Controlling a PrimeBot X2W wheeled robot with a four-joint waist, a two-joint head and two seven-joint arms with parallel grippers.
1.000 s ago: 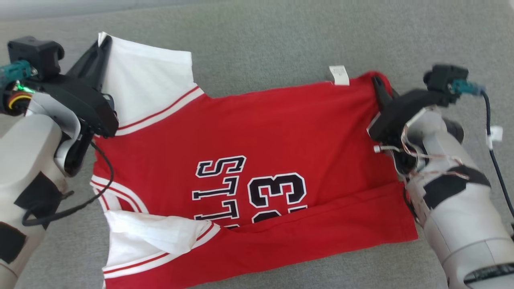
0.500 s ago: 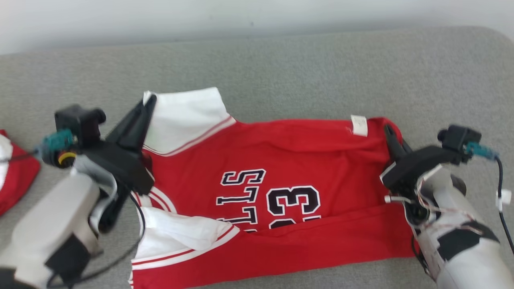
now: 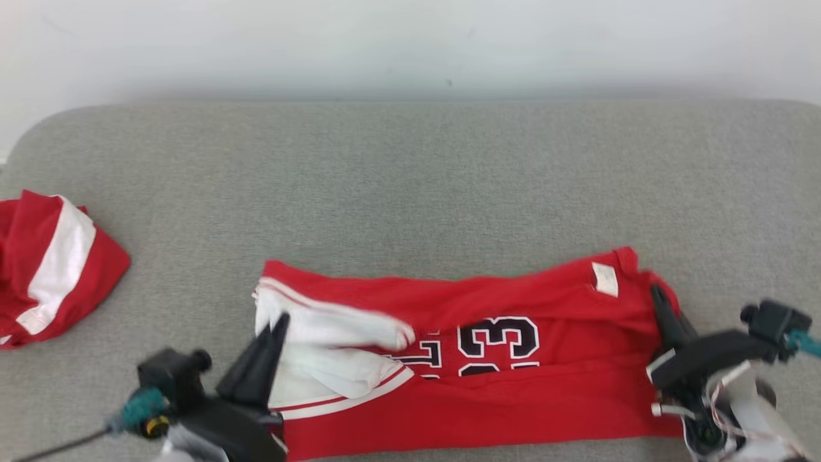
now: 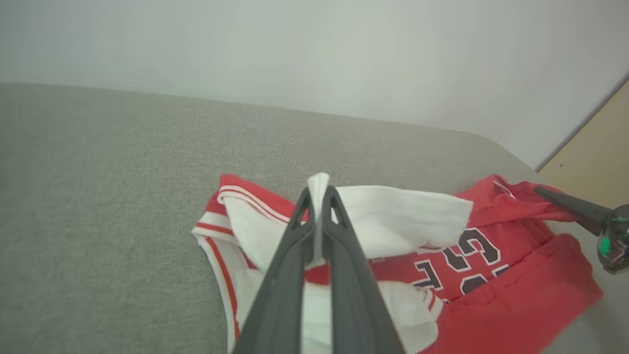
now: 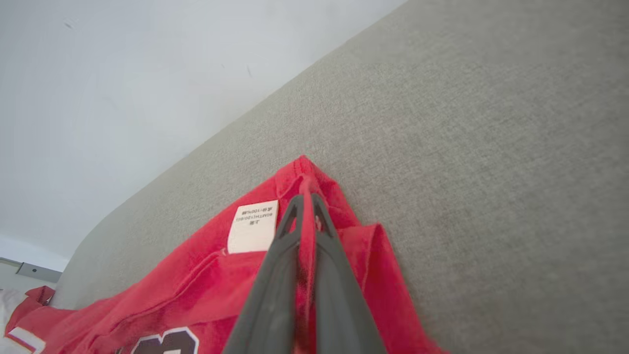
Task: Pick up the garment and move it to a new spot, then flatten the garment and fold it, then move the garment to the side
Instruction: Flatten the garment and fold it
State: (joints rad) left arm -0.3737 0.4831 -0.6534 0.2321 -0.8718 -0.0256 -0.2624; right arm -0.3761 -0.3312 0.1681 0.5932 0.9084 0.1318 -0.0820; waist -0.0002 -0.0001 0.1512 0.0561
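Note:
The garment (image 3: pixel 513 391) is a red jersey with white sleeves, white trim and a dark "23"; it lies across the near part of the grey cushion (image 3: pixel 410 179). My left gripper (image 3: pixel 280 319) is shut on a white sleeve (image 4: pixel 393 216) at the jersey's left end, and the cloth shows pinched between its fingertips (image 4: pixel 318 189). My right gripper (image 3: pixel 655 292) is shut on the red hem corner (image 5: pixel 304 174) at the right end, beside a white label (image 5: pixel 253 226). The top half of the jersey (image 4: pixel 511 305) is folded down over the lower half.
A second red and white garment (image 3: pixel 51 263) lies bunched at the cushion's left edge. A pale wall (image 3: pixel 410 45) runs behind the cushion. Bare grey fabric stretches behind the jersey. A tan floor (image 4: pixel 599 157) shows past the cushion's right end.
The head camera has tilted up, so more cushion and wall show. Both grippers have drawn the jersey's far edge toward me, folding the top half over the lower half.

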